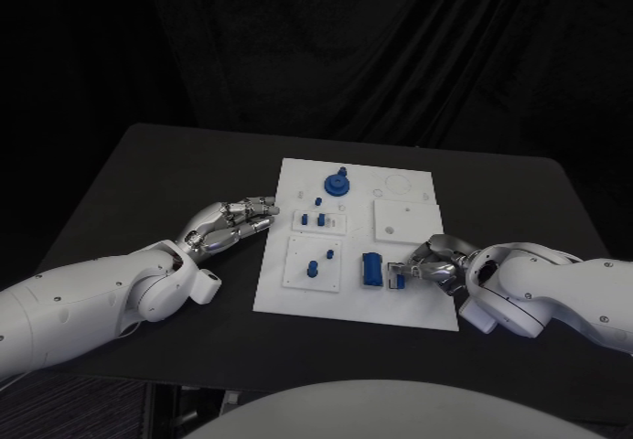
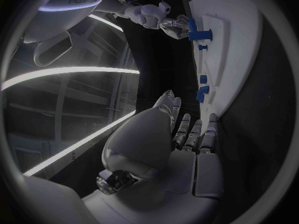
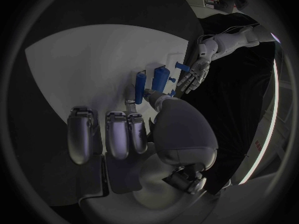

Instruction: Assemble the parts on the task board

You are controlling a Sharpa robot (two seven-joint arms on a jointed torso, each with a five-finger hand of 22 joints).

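A white board (image 1: 354, 302) lies mid-table. A round part (image 1: 337, 184) and several pegs (image 1: 313, 219) already stand in it. The right hand (image 1: 430, 262) pinches a small part beside a blue block (image 1: 373, 270). The left hand (image 1: 233, 223) rests empty, fingers loosely apart, at the board's edge. Assembly looks partly done.

My two arms wear smooth white shells, dotted with small dark screws — the left arm (image 1: 92, 306) bulky and rounded, the right arm (image 1: 561, 293) much the same. Each ends in a silver hand: left hand (image 1: 231, 224), right hand (image 1: 433, 261). The fingers are segmented metal with darker gaps between segments — palms are pale grey and glossy, seen from the wrists.
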